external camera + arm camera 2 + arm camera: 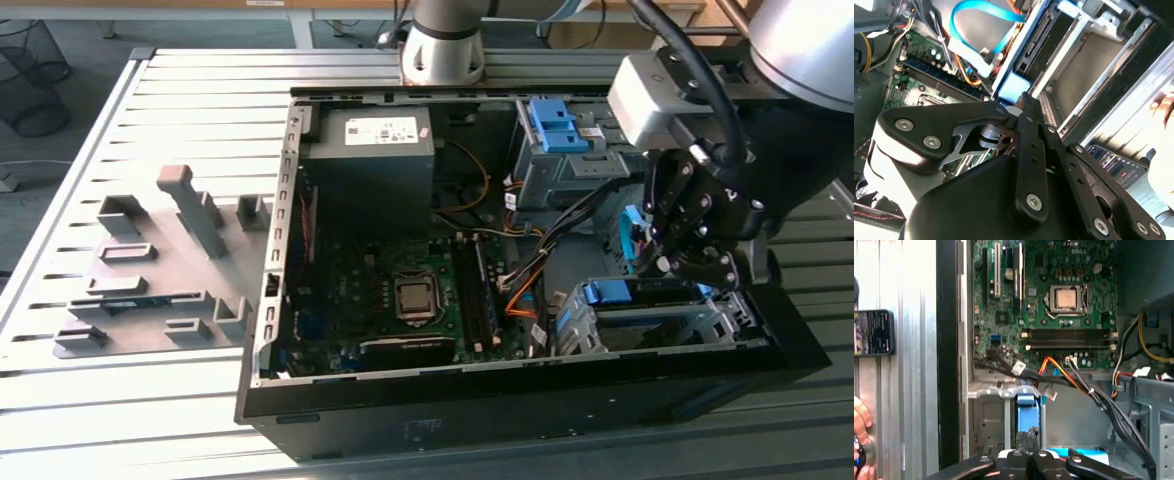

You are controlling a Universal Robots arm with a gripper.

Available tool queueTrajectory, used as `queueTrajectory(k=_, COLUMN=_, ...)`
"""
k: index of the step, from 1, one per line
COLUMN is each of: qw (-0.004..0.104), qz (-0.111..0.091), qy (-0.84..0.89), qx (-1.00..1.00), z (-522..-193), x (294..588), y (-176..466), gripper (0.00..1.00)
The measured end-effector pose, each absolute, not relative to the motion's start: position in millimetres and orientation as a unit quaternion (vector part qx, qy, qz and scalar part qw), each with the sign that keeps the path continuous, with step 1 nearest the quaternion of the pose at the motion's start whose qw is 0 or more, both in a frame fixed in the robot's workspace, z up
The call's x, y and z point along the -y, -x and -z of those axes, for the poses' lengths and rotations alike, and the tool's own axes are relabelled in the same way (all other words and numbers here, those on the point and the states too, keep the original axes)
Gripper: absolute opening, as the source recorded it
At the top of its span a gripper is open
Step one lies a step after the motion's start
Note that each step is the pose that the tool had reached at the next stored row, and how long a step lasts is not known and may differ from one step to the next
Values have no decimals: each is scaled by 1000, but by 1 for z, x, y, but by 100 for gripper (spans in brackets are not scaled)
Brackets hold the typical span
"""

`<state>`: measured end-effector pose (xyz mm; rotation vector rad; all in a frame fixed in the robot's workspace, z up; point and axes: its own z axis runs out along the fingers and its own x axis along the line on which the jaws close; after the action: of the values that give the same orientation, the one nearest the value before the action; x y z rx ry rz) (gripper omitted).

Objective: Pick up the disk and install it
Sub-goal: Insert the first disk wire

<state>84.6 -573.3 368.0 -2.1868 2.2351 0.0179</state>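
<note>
The disk sits in the grey drive cage [727, 330] at the near corner of the open computer case, on the exterior view's right. Its blue handle [625, 292] faces up out of the cage and also shows in both wrist views [1025, 399] [1013, 87]. The silver body is mostly hidden inside the cage. My gripper [657, 265] hangs right over that handle. Its black fingers are closed together, with the tips [1029, 436] [1024, 100] at the handle's end. Whether they pinch the handle or only touch it is hidden.
The case holds a motherboard [1054, 295], a grey power supply [387, 135], loose orange and black cables [1074, 377], a blue cable [979, 15] and bare blue brackets [554, 125]. Grey fixtures [160, 270] stand on the slatted table. A person's hand [859, 425] and a phone [874, 332] lie beside the case.
</note>
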Motion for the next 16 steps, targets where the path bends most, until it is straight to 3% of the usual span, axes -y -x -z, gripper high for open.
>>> queueTrajectory(k=16, qw=7, qz=-6, qy=699, qx=-715, z=-363, x=556, y=-125, gripper=11)
